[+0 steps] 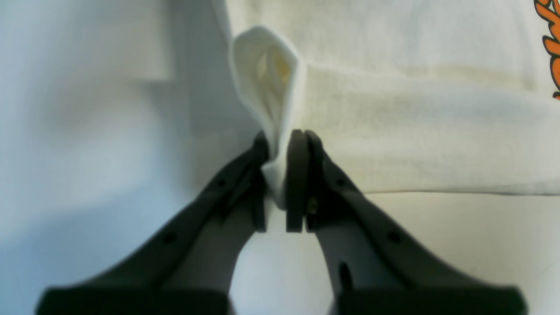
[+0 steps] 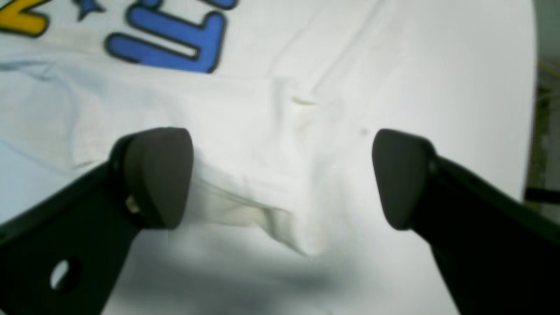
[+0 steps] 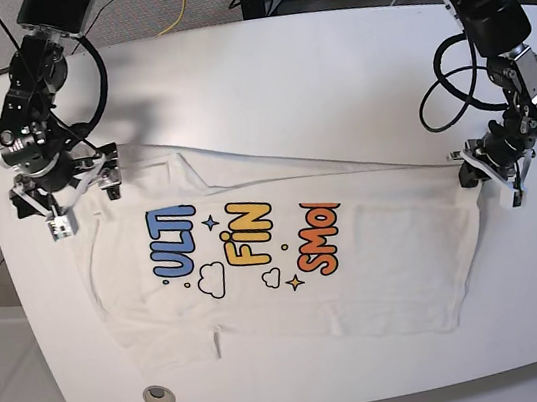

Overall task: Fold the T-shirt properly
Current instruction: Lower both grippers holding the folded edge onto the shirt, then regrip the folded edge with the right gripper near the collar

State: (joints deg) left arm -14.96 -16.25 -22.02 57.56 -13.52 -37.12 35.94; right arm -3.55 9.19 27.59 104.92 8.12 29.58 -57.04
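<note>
Left hand [image 1: 280,183] pinches the T-shirt [image 3: 287,259] hem – right hand [image 2: 280,175] spread above cloth on the table [image 3: 328,61].

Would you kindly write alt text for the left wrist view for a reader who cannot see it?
The left gripper is shut on a bunched fold of the white T-shirt, which loops up above the dark fingers. The rest lies flat on the white table.

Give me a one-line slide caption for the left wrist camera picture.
Left end effector shut on a pinched fold of the white T-shirt, the orange print just visible at the frame's right edge.
</note>
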